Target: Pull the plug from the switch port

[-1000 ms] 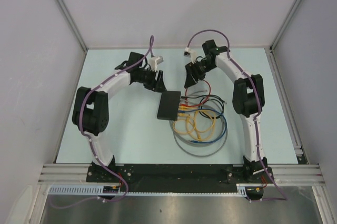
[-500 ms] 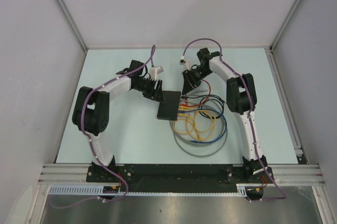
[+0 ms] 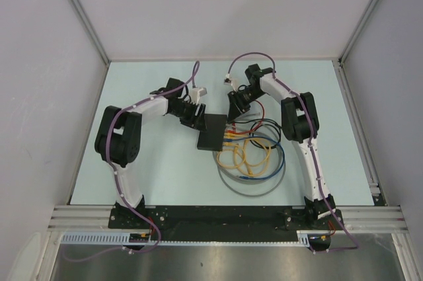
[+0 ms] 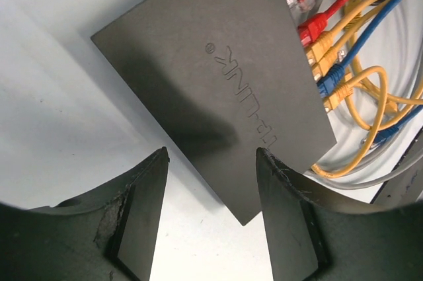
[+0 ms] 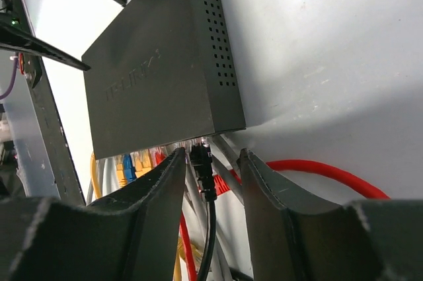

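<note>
The switch (image 3: 213,132) is a flat matte black box in the middle of the table, with red, yellow, blue, grey and black cables plugged along its right edge. My left gripper (image 4: 211,159) is open just over the switch's (image 4: 211,63) far left corner, one finger over the box, the other over the bare table. My right gripper (image 5: 211,159) is open and straddles a black plug (image 5: 201,159) that sits in a port at the far end of the switch (image 5: 155,76). The fingers do not touch the plug.
A tangle of yellow, blue and grey cable loops (image 3: 254,162) lies right of and in front of the switch. A red cable (image 5: 317,172) runs across the table by my right gripper. White walls close in the table on three sides.
Both grippers have come in toward the switch. The left moved down to its far left corner. The right moved down and left to the plugs at its far end.
</note>
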Action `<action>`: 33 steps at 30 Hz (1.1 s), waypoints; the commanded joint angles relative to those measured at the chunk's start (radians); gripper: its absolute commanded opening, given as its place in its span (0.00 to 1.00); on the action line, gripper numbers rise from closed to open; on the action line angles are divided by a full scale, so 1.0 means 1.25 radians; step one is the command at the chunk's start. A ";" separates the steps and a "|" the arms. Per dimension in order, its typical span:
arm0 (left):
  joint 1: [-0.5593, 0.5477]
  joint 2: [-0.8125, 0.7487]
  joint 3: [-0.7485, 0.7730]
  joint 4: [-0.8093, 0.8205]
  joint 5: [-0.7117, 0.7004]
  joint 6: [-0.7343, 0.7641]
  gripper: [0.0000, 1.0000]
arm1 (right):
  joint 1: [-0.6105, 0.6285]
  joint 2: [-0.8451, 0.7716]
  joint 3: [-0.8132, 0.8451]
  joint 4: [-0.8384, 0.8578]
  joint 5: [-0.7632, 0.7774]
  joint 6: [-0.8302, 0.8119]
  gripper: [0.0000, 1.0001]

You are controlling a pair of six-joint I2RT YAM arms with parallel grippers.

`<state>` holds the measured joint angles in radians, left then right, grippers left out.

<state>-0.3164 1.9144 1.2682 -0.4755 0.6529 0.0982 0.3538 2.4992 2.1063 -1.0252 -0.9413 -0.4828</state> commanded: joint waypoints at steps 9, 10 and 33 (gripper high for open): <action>-0.009 0.029 0.030 -0.001 -0.017 0.034 0.60 | 0.009 0.024 0.033 -0.016 -0.061 0.016 0.43; -0.011 0.029 0.030 -0.001 -0.018 0.034 0.60 | 0.008 0.025 0.033 -0.016 -0.061 0.017 0.43; -0.021 0.052 0.042 0.007 -0.038 0.028 0.60 | 0.000 0.019 0.029 -0.069 0.069 -0.074 0.00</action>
<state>-0.3317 1.9656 1.2854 -0.4812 0.6247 0.1135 0.3595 2.5244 2.1174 -1.0317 -0.9737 -0.4725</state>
